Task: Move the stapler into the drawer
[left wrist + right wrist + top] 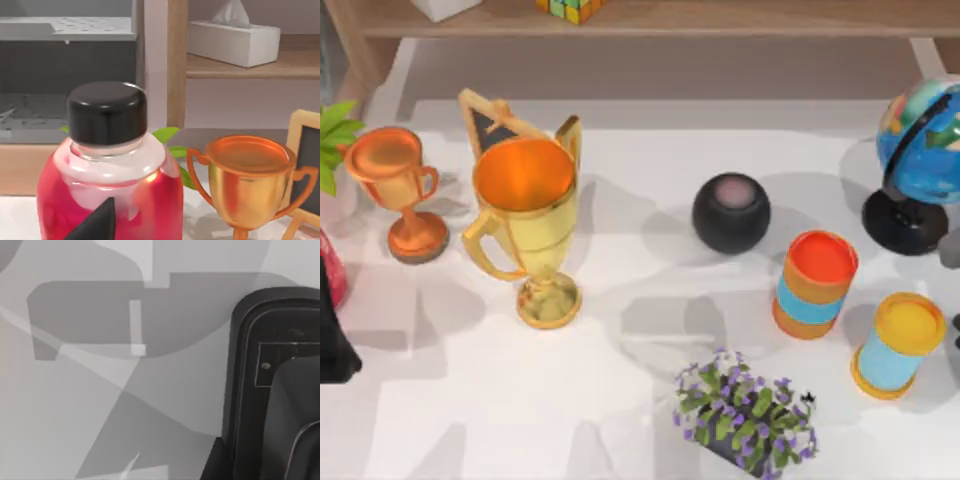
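The drawer is out of view. My left arm (334, 345) is a black shape at the table's left edge, beside a red bottle. In the left wrist view a black tip of my left gripper (97, 222) sits right in front of that red bottle (107, 200) with its black cap. My right arm (951, 246) just shows at the right edge, near the globe. The right wrist view looks down on white table and the black round-cornered stapler.
On the table stand a copper trophy (395, 190), a large gold trophy (525, 225), a small framed blackboard (485, 120), a black round speaker (731, 212), two orange-and-blue cans (813, 284) (897, 345), a globe (920, 160) and a purple flower pot (745, 420). A wooden shelf (720, 18) runs along the back.
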